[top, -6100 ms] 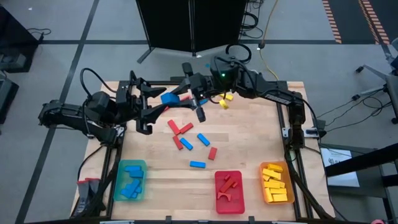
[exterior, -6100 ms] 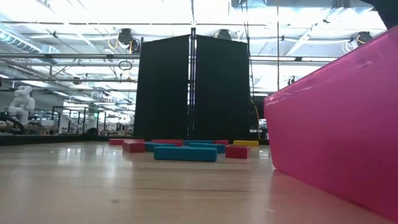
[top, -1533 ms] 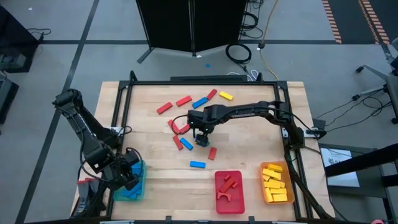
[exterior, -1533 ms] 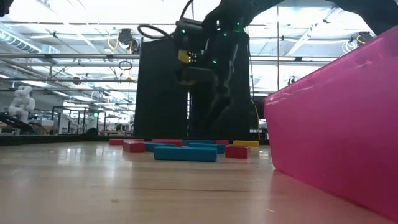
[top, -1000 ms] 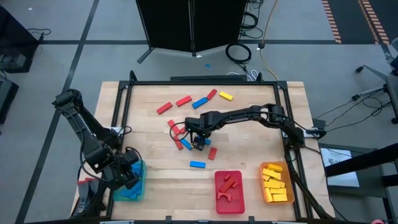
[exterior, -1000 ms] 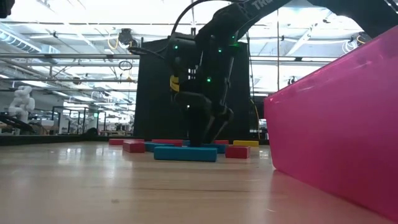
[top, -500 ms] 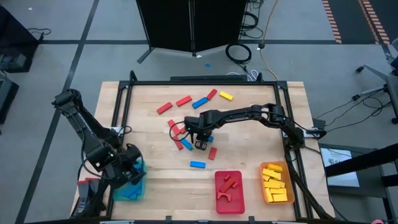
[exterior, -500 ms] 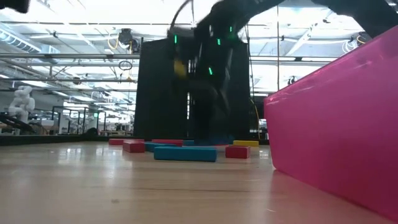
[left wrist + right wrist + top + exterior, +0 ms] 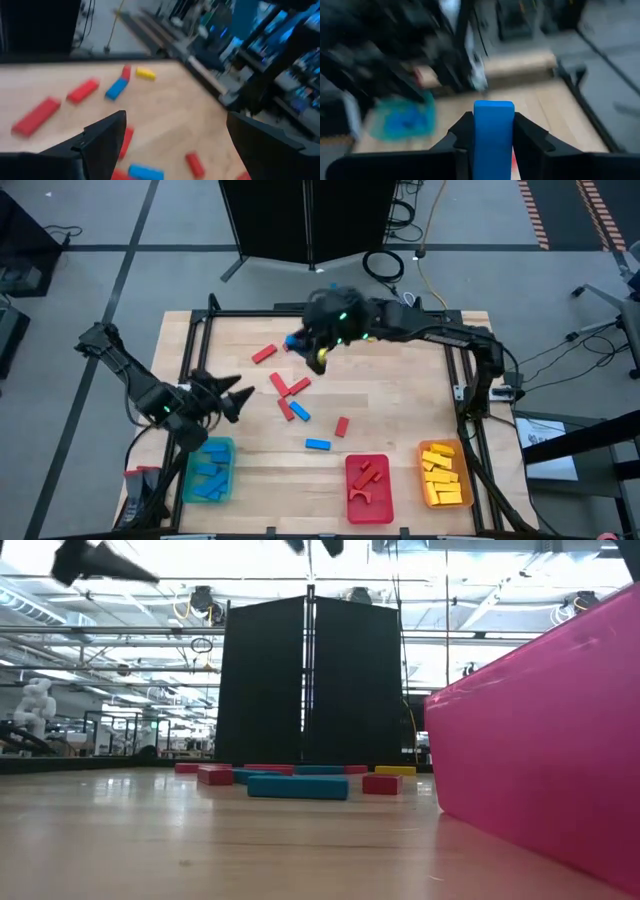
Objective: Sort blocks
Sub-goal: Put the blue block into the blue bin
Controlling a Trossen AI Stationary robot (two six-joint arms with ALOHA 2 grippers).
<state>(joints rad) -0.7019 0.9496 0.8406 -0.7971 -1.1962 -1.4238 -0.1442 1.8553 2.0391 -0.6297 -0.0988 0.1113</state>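
My right gripper (image 9: 493, 122) is raised above the far middle of the table (image 9: 400, 410) and is shut on a blue block (image 9: 493, 135); it looks blurred in the high view (image 9: 312, 348). My left gripper (image 9: 175, 120) is open and hangs over the table's left side (image 9: 225, 393), just beyond the green tray (image 9: 190, 452). Loose red blocks (image 9: 264, 354) and blue blocks (image 9: 318, 444) lie flat on the wood. A yellow block (image 9: 145, 73) shows in the left wrist view. My right gripper pinches the blue block between its two fingers (image 9: 462, 131), which press on its two long side faces (image 9: 479, 142). The block's free end (image 9: 493, 106) sticks out past the fingertips. It is lifted clear of the table.
Three trays stand along the near edge: the green one with blue blocks (image 9: 210, 475), a red one (image 9: 384, 470) with red pieces, an orange one (image 9: 424, 490) with yellow bars. A metal frame (image 9: 470, 395) borders the table. The red tray's wall (image 9: 540, 740) fills the low view's right.
My right gripper has shut on a blue block at the table's middle, lifted it clear and swung up toward the far edge. My left gripper has risen out of the green tray and moved toward the far edge and the table's middle.
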